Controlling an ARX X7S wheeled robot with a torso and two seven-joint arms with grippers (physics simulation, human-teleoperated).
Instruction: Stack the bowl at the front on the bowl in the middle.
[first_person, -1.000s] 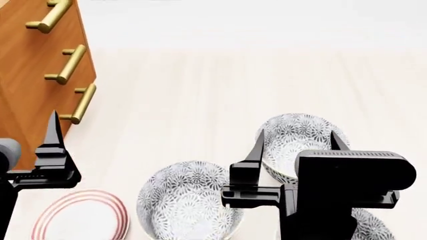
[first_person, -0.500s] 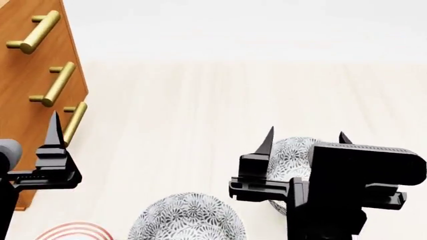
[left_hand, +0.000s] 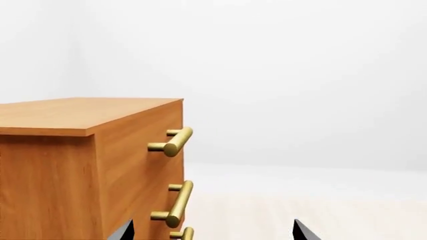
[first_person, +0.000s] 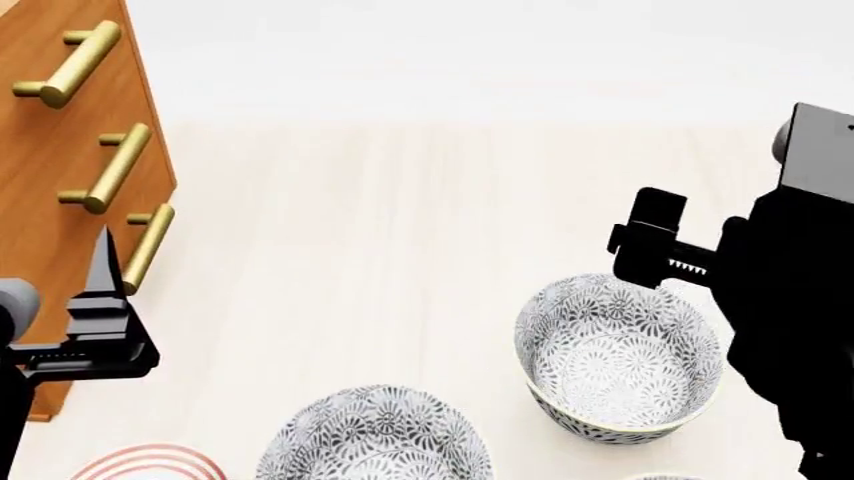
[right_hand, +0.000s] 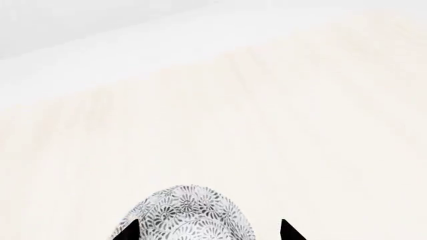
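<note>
Grey-patterned bowl (first_person: 618, 357) unmarked, wooden drawers (first_person: 67, 160) unlabelled, both grippers' jaws spread wide, holding nothing

The left gripper (left_hand: 210, 231) hangs low at the robot's left, fingertips apart and empty. The right gripper (right_hand: 207, 230), raised higher, is likewise spread.

A wooden dresser (left_hand: 80, 165) filled the left part of the left wrist view, its flat top seen from just about level and its drawer front turned toward the open room. Three brass bar handles (left_hand: 175, 142) stood out from that front, one above another, the lowest cut off at the frame edge. Two dark fingertips (left_hand: 122, 232) of the left end effector (left_hand: 212, 233) poked in at the frame edge, set well apart. Beyond lay a pale wooden surface (left_hand: 313, 210) and a plain white backdrop.
</note>
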